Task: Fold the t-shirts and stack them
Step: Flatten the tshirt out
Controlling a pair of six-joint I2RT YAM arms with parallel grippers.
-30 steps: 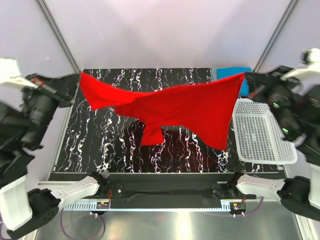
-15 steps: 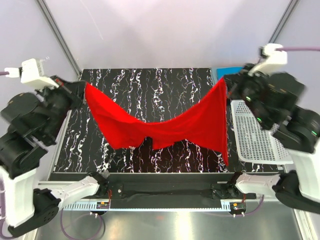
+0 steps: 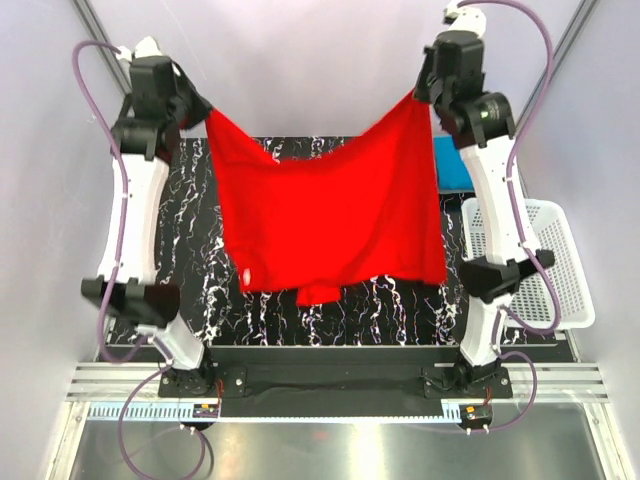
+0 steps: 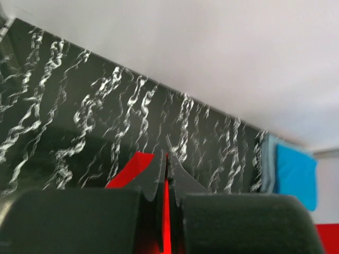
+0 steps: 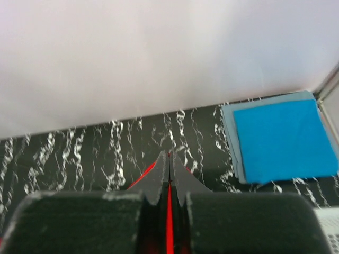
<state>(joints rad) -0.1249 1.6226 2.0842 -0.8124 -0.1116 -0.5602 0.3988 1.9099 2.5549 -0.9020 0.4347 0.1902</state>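
Note:
The bright red t-shirt (image 3: pixel 330 215) hangs spread out high above the black marbled table (image 3: pixel 185 250), held by its two upper corners. My left gripper (image 3: pixel 205 108) is shut on the left corner and my right gripper (image 3: pixel 424 92) is shut on the right corner. Both arms are raised tall. In the left wrist view, red cloth (image 4: pixel 165 211) shows pinched between the left gripper (image 4: pixel 167 159). In the right wrist view, red cloth (image 5: pixel 169 222) sits between the right gripper (image 5: pixel 169 157). A folded bright blue t-shirt (image 5: pixel 283 137) lies on a folded grey-blue one (image 5: pixel 231 138) at the far right corner.
A white mesh basket (image 3: pixel 545 265) stands on the table's right side. The pale back wall (image 3: pixel 320 60) rises just behind the far edge. Metal frame posts (image 3: pixel 95 40) stand at the back corners.
Both arms rose and swung toward the back, lifting the red t-shirt from a low sagging drape to a tall hanging spread. The grip on both corners stayed shut.

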